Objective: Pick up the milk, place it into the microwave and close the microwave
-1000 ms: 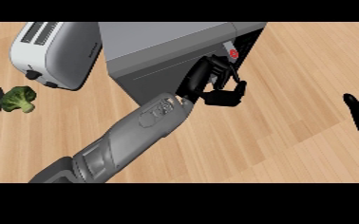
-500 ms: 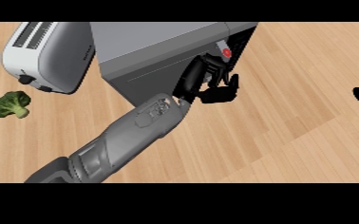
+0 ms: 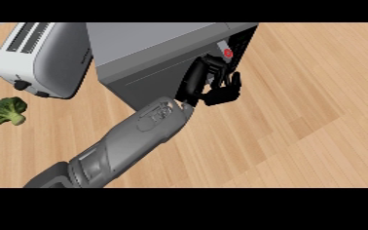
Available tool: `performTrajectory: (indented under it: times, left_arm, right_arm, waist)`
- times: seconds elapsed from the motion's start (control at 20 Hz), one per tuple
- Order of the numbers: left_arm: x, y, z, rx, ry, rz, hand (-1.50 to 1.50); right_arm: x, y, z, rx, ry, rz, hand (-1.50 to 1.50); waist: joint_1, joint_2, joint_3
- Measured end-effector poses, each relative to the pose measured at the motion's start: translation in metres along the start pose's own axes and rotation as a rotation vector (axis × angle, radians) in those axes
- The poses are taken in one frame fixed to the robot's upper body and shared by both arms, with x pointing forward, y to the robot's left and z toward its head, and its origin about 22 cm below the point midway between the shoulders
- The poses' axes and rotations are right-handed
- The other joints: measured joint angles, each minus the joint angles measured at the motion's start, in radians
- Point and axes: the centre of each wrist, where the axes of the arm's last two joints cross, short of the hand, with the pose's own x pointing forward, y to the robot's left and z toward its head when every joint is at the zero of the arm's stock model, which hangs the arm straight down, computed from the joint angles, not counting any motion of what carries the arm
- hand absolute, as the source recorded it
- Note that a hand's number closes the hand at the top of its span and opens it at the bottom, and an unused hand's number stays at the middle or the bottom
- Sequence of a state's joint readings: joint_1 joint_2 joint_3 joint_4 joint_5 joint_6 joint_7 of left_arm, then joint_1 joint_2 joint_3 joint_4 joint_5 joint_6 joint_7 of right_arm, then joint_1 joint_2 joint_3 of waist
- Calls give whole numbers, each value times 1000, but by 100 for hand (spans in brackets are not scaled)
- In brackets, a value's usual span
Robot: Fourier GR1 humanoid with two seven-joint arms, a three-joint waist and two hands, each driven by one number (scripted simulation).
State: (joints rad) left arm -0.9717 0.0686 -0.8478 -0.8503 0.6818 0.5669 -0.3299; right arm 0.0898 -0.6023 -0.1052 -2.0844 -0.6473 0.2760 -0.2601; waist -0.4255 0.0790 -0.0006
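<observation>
Left robot hand (image 3: 214, 86) at microwave (image 3: 158, 53) front, beside red button (image 3: 228, 53): fingers (image 3: 231, 84) curled in towards the thumb, grasping nothing. Milk not visible on table (image 3: 287, 126); judged inside microwave. Door appears near shut, exact gap unclear. Step in hand: close door. Advise flat push on door's free edge, clear of button, until flush. Right robot hand out of view.

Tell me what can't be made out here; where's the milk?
1. Milk: nowhere in the head view; the microwave's grey top hides whatever is inside.
2. Microwave door: the left hand covers its front edge, so shut or ajar is unclear.
3. Right hand: outside the view.
4. Toaster: cut off by the upper edge.
</observation>
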Motion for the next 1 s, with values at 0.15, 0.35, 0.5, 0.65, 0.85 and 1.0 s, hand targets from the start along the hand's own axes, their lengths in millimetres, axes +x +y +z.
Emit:
performTrajectory:
  times: [0.15, 0.35, 0.5, 0.65, 0.85, 1.0]
  left_arm:
    - [0, 0, 1, 16, -6, -2, 150]
    - [0, 0, 1, 32, -13, -6, 150]
    - [0, -1, 1, 43, -16, -7, 150]
    - [0, 0, 2, 52, -17, -9, 150]
    - [-1, 0, 2, 66, -23, -12, 150]
    - [1, -9, 1, 120, 0, 18, 150]
  right_arm:
    - [2, -3, -1, -1, 1, -1, -150]
    - [5, -7, -5, 4, -4, -1, -150]
    - [6, -10, -7, 7, -8, -10, -150]
    - [9, -12, -10, 12, -13, -14, -150]
    - [10, -14, -12, 15, -15, -24, -150]
    - [12, -16, -13, 13, -19, -31, -150]
  waist:
    - [-4, 1, 1]
    - [-7, 3, 1]
    - [-9, 5, 2]
    - [-12, 5, 2]
    - [-16, 6, 2]
    - [-6, 5, 2]
